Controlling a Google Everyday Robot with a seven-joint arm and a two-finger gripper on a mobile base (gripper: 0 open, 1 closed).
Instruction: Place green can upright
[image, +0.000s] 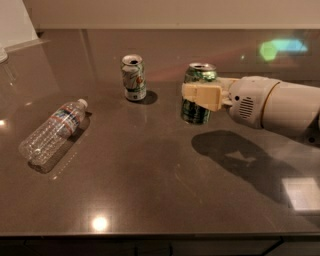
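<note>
In the camera view, a dark brown table (150, 200) fills most of the picture. A fat white arm (275, 105) comes in from the 3 o'clock side. At its end is the gripper (196, 95), with flat cream-colored fingers (202, 95).

The fingers are squeezed in on the middle of the green can (195, 114), one in front and one hidden behind, so the gripper has hold of it. The green can is just to the right of the middle of the table. It stands nearly straight up, with its silver top facing the ceiling. Its bottom is not touching the table but is a little way above it.

A paler can (134, 77) with a red mark stands upright at 10 o'clock from the green can, near it but not touching. A clear water bottle (52, 132) lies on its side at 8 o'clock, well apart, with its white cap pointing to 1 o'clock. The dark shadow (240, 155) of the arm lies on the table at 5 o'clock from the green can.
</note>
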